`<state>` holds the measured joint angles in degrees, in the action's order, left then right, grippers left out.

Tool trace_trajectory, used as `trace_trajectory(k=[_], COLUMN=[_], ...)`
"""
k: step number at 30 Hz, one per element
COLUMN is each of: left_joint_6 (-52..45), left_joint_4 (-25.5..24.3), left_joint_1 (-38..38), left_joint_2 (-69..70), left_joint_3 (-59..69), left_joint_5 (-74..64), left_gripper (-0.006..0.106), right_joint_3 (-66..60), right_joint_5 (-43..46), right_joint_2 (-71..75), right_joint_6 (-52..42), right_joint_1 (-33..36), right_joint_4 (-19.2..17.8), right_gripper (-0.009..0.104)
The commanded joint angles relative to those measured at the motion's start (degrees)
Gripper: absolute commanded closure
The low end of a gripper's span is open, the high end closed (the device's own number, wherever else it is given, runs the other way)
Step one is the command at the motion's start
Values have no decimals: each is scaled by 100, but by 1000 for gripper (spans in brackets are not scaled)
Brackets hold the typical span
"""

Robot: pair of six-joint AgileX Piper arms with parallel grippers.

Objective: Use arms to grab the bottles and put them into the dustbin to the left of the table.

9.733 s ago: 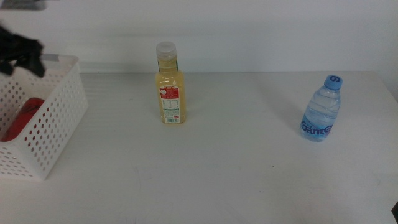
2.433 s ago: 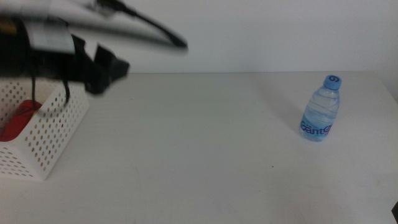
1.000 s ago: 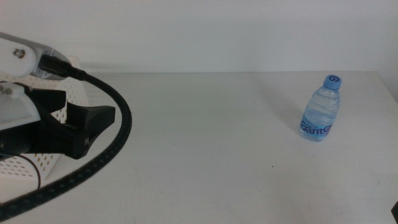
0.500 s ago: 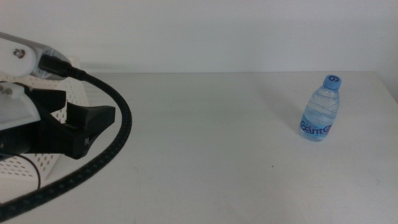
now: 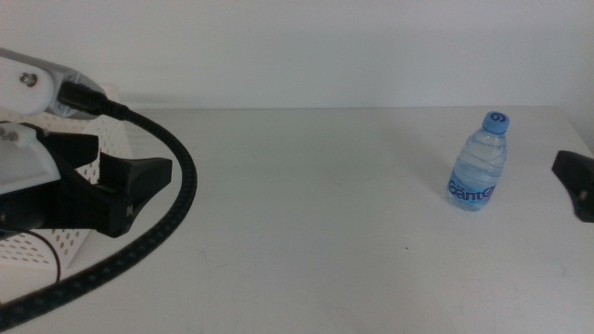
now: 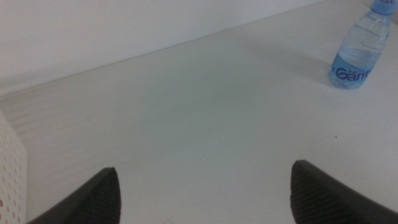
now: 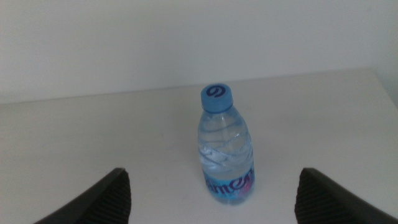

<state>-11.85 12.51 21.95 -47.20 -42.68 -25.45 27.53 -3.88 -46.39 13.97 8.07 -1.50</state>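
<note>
The small clear water bottle [image 5: 480, 162] with a blue cap stands upright at the right of the table [image 5: 306, 213]. My right gripper [image 5: 576, 184] shows at the right edge, just right of the bottle and apart from it. In the right wrist view its jaws [image 7: 211, 186] are open and empty, with the bottle [image 7: 227, 149] centred ahead of them. My left gripper [image 5: 139, 186] is in front of the white perforated dustbin [image 5: 58, 244] at the left, open and empty [image 6: 205, 199]. The yellow juice bottle and the red can are out of view.
The left arm's white housing and thick black cable [image 5: 176, 199] cover most of the dustbin. The dustbin's corner [image 6: 9, 168] and the water bottle [image 6: 356, 53] show in the left wrist view. A white wall runs behind the table's far edge.
My right gripper has come into the middle view at the right edge, beside the water bottle. The left arm has moved and is in front of the dustbin. The yellow bottle, seen earlier, is gone from the table.
</note>
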Motion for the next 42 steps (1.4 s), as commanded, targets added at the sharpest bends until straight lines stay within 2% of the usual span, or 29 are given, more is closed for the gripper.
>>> trace_trajectory(k=[1, 6, 12, 20, 22, 26, 29, 42], left_joint_6=[48, 48, 48, 48, 48, 48, 48, 48], left_joint_4=[90, 90, 90, 90, 90, 90, 90, 90], left_joint_1=[17, 17, 17, 17, 17, 17, 17, 17], left_joint_2=[38, 38, 38, 38, 38, 38, 38, 38], left_joint_3=[-153, -153, -153, -153, -153, -153, -153, -153], left_joint_5=[367, 372, 372, 372, 372, 372, 372, 372], left_gripper=[10, 10, 10, 10, 10, 10, 10, 10], right_joint_3=[-102, -909, -1060, -1060, -1060, -1045, -955, 26], right_joint_5=[1077, 2909, 3599, 5123, 5400, 5787, 5948, 5963], right_joint_2=[-149, -502, -1432, -2652, -2882, -3253, -3572, -4840], right_joint_6=[28, 9, -258, -1029, -1041, -1108, -1255, -1435], right_joint_1=[-31, -31, -31, -31, -31, -31, -31, -31], right_joint_4=[-310, -477, -827, -757, -604, -265, -264, -93], right_gripper=[23, 23, 23, 21, 18, 7, -1, 0])
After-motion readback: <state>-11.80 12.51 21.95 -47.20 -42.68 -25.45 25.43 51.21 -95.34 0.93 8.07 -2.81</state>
